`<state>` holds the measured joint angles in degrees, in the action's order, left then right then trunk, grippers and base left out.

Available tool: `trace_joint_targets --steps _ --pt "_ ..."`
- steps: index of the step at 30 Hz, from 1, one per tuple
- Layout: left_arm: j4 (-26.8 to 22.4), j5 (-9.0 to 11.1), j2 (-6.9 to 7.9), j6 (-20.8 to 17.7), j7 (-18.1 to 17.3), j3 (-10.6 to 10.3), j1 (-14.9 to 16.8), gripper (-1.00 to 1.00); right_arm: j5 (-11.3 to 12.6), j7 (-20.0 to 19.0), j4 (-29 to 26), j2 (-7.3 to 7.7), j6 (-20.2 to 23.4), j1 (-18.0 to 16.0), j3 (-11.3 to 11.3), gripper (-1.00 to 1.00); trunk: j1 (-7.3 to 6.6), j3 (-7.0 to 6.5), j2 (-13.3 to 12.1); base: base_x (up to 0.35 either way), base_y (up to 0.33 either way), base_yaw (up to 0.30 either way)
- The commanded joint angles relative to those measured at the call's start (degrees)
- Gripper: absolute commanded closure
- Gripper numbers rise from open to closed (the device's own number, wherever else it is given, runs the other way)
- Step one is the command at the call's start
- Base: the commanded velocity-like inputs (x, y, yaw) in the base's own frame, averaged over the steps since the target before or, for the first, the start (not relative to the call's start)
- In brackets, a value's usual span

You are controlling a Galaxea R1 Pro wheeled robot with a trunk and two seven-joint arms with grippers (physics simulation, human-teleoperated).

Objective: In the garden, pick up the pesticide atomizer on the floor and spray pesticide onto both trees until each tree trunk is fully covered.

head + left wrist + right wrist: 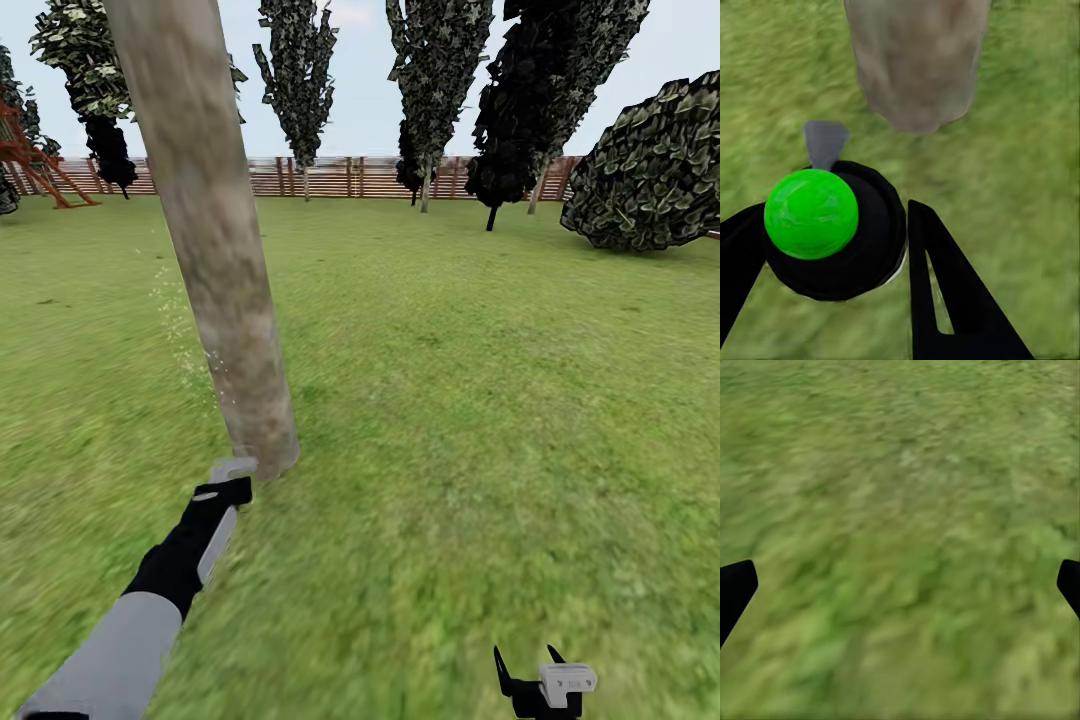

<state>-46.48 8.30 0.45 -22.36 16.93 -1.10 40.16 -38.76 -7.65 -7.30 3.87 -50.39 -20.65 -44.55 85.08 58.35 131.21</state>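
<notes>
My right gripper (pixel 528 668) hangs spread over grass (pixel 907 510). My left gripper (pixel 832 247) clamps the pesticide atomizer (pixel 832 232), nozzle near the tree trunk (pixel 215 250) base; pale droplets speckle the trunk's left. Beyond, the fence (pixel 330 176).

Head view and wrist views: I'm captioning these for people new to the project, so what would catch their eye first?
The thick pale tree trunk rises from the lawn left of centre, with fine pale spray specks beside it. At its base the left gripper holds the pesticide atomizer, whose top looks bright green in the left wrist view, grey nozzle pointing at the trunk. The right gripper hangs open over grass, lower right.
</notes>
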Motion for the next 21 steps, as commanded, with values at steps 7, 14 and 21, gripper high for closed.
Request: trace_joint_targets --steps 7,14,21 --pt "-4.55 -0.64 2.94 -9.63 -5.89 0.11 3.91 1.00 0.00 0.00 0.00 0.00 0.01 0.00 0.02 -1.00 0.00 0.01 0.00 -0.026 0.000 0.000" --pt "-10.83 -0.57 2.36 -18.96 -6.03 0.04 8.72 1.00 0.00 0.00 0.00 0.00 0.01 0.00 -0.01 -1.00 0.00 0.01 0.00 -0.100 0.000 0.000" --pt "-11.78 0.12 7.97 -20.61 -10.54 0.52 11.56 1.00 0.00 0.00 0.00 0.00 0.00 0.00 -0.01 -1.00 0.00 0.01 0.00 -0.001 0.000 0.000"
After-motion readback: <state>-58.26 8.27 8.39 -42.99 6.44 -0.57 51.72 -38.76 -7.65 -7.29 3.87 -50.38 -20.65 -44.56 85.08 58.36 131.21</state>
